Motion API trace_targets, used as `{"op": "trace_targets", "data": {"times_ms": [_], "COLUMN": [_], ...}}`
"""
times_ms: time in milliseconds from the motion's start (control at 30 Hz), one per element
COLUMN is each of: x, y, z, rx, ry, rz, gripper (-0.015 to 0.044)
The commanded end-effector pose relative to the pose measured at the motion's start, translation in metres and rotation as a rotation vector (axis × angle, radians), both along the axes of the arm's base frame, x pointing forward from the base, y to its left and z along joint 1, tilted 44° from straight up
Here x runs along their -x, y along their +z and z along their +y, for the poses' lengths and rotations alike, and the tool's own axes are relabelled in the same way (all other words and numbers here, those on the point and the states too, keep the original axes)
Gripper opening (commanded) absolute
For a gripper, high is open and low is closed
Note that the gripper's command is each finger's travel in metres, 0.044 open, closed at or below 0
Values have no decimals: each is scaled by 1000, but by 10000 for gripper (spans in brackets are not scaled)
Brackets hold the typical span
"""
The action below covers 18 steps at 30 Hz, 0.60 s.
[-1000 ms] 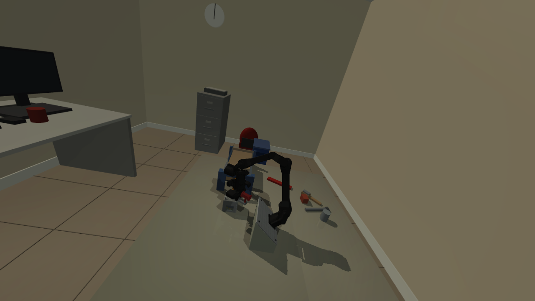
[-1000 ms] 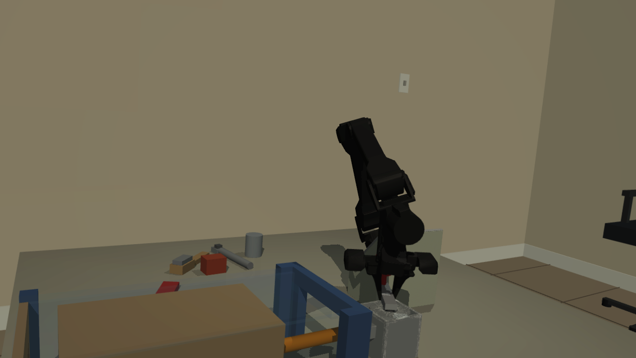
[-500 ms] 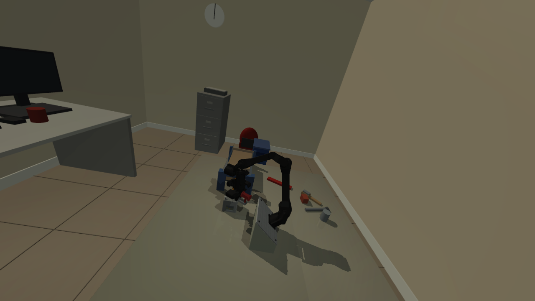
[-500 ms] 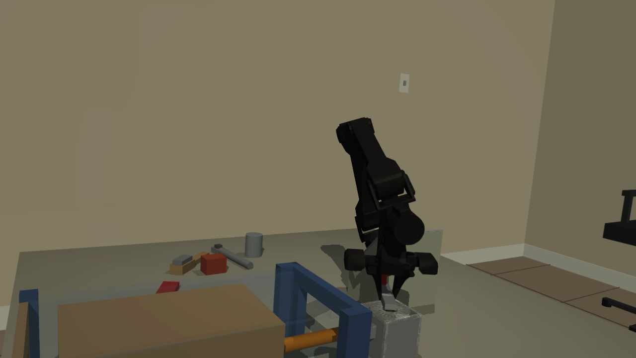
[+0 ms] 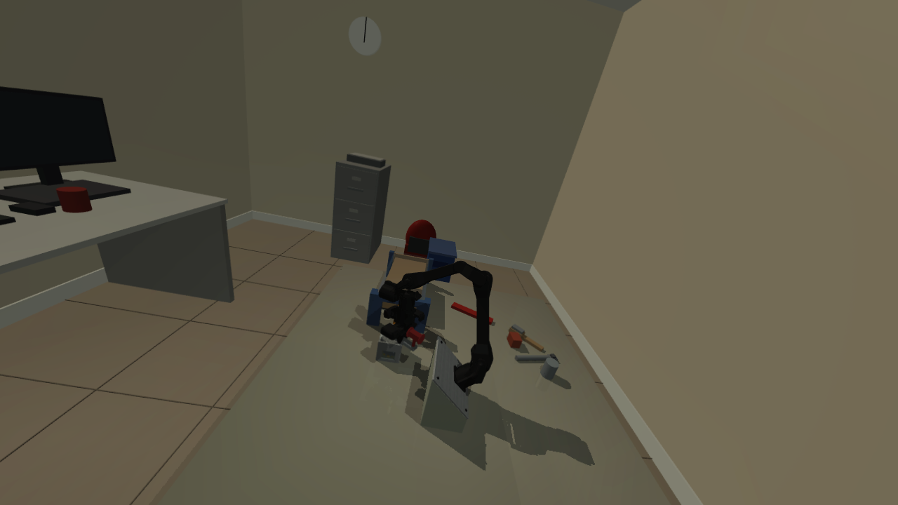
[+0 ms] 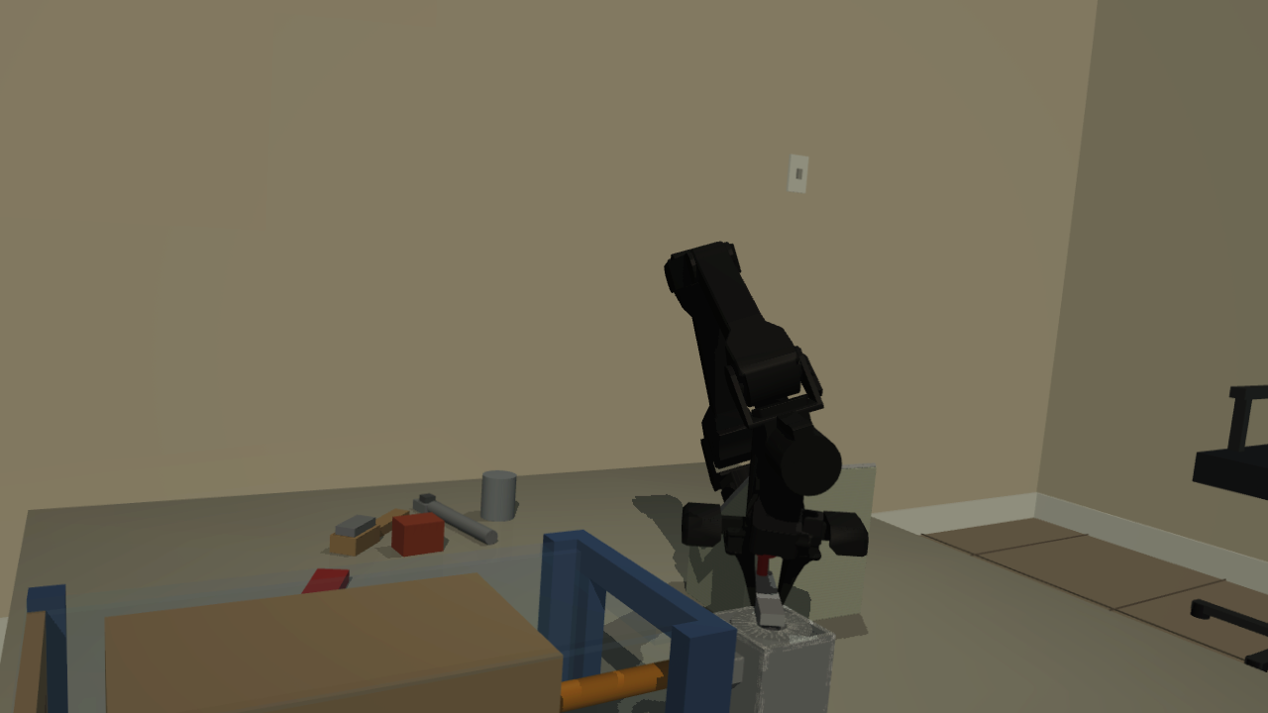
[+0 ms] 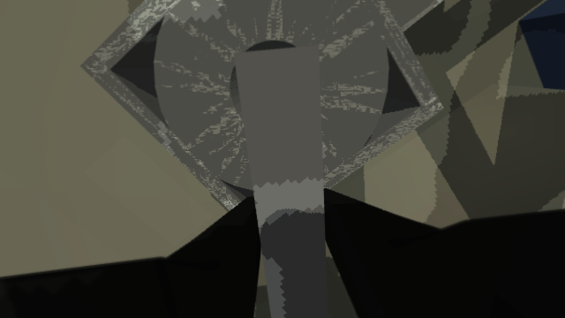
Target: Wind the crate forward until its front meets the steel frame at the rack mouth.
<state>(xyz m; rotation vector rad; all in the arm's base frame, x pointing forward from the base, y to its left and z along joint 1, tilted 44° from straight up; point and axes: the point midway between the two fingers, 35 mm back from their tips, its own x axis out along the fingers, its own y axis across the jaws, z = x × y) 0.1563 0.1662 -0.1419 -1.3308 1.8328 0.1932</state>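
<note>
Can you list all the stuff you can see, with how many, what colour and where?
Crate: one, brown, inside the blue frame.
Frame: one, blue, around the crate's front.
Strap: one, orange, between crate and winch.
Winch: one, grey box, beside the frame.
Winch handle: one, grey key with a red part, standing over the winch's hole.
Wrench: one, grey, on the bench.
Cylinder: one, grey, by the wrench.
Block: one, red-orange, on the bench.
Flat red piece: one, on the bench.
Filing cabinet: one, grey, by the wall.
Desk: one, pale, far left.
Arm: one, black.
Tool: one, black, shut on the winch handle.
</note>
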Motion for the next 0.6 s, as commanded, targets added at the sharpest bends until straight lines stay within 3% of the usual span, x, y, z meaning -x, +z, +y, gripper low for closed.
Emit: {"op": "trace_targets", "data": {"times_ms": [0,433,567], "x": [0,0,0], "y": [0,0,1], "z": [0,0,2], "rx": [0,0,-1], "ry": [0,0,1], "rz": [0,0,-1], "gripper": [105,440,440]}}
